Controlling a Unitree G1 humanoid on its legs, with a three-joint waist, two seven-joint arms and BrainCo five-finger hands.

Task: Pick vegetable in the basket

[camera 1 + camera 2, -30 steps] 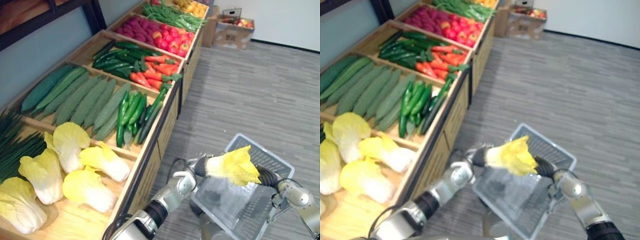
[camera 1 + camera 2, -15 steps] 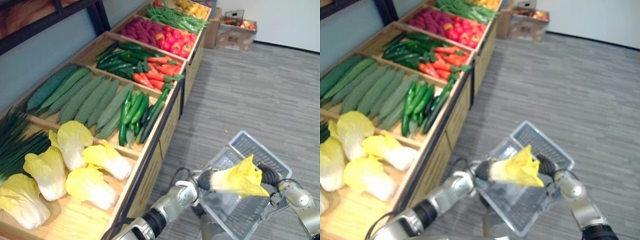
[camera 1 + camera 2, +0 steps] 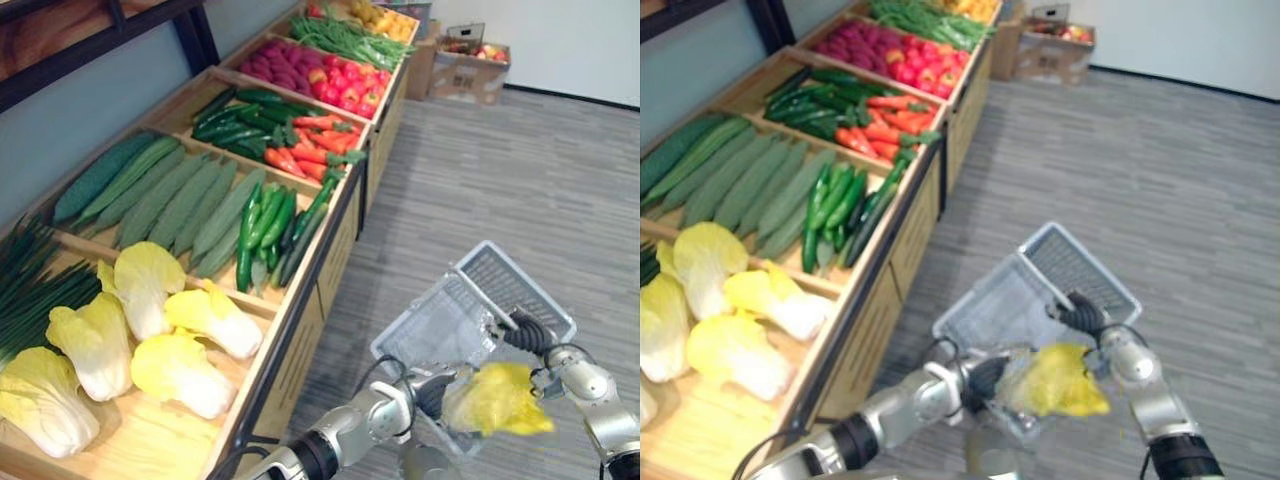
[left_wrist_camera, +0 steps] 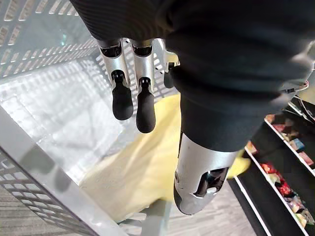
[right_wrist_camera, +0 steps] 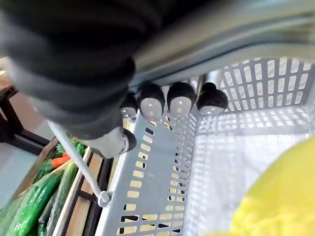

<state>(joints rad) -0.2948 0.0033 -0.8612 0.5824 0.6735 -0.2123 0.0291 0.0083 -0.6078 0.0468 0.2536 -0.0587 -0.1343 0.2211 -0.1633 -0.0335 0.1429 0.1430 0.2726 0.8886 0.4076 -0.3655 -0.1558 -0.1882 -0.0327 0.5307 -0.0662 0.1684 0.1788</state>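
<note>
A yellow napa cabbage (image 3: 495, 400) is still in the air at my left hand, over the near end of the grey plastic basket (image 3: 440, 325). My left hand (image 3: 430, 395) reaches over the basket beside the cabbage. In the left wrist view its fingers (image 4: 130, 101) are straight and hang just above the yellow leaves (image 4: 142, 167), apart from them. My right hand (image 3: 525, 333) is at the basket's far side. In the right wrist view its fingers (image 5: 167, 101) are curled round the grey handle bar, with the cabbage (image 5: 275, 196) below.
A long wooden stand runs along the left. It holds more napa cabbages (image 3: 150, 330), long green gourds (image 3: 170, 195), green peppers (image 3: 265, 225), carrots (image 3: 310, 145) and red fruit (image 3: 340, 85). A cardboard box (image 3: 465, 65) stands at the far wall. Grey floor lies to the right.
My left hand has come down with the cabbage toward the basket's near end, still above the rim, and its fingers now stand off the leaves. The basket has tipped and shifted slightly.
</note>
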